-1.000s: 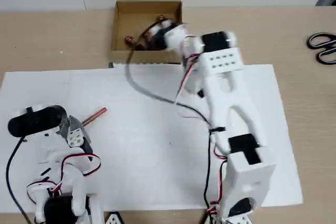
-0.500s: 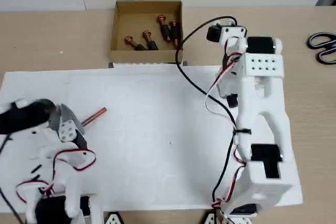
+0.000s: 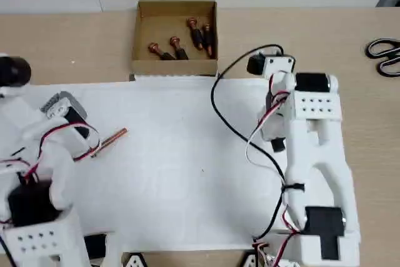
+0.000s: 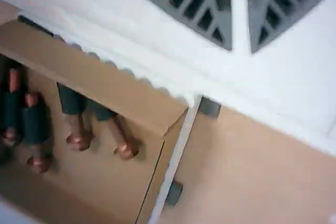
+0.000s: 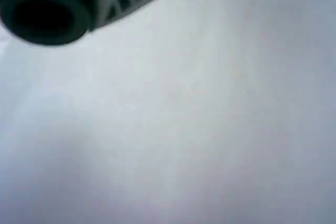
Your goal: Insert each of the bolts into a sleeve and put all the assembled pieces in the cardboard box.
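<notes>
A bare bolt (image 3: 112, 138) lies at frame left on the tabletop's white sheet (image 3: 187, 179), pointing upper right, just beside the left arm, grip indeterminable; the left gripper (image 4: 239, 24), fingers (image 4: 199, 3) narrow and empty, hangs near the cardboard box (image 3: 175, 3).

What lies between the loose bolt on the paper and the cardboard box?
In the high view, just bare white paper separates the bolt from the box.

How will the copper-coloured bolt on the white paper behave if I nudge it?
The copper-coloured bolt looks slim and round, so it would likely roll across the flat white paper. Its metallic look suggests it is stiff, and perhaps slippery to grip.
</notes>
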